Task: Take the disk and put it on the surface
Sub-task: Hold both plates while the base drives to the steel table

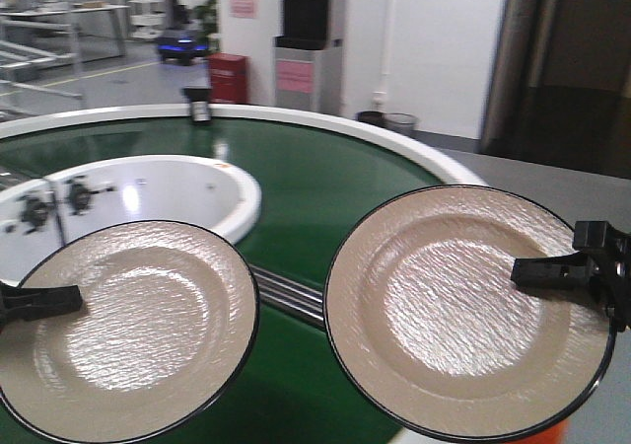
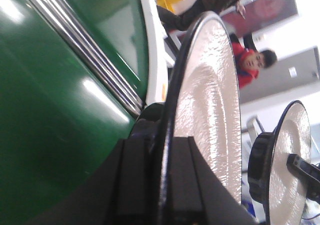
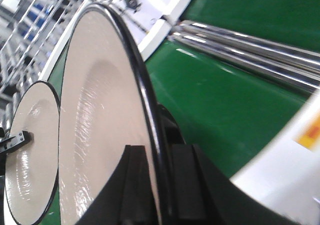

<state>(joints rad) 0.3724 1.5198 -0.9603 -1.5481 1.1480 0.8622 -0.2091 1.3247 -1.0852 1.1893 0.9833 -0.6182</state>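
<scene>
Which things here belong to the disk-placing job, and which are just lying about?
Job: left disk, clamped in left tool; right disk, clamped in right tool.
Lying about: green conveyor belt, steel rails, water dispenser, red box, person in red.

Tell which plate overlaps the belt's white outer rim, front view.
The right plate, held by the right gripper. The left plate, in the left gripper, sits inboard by the inner island.
</scene>
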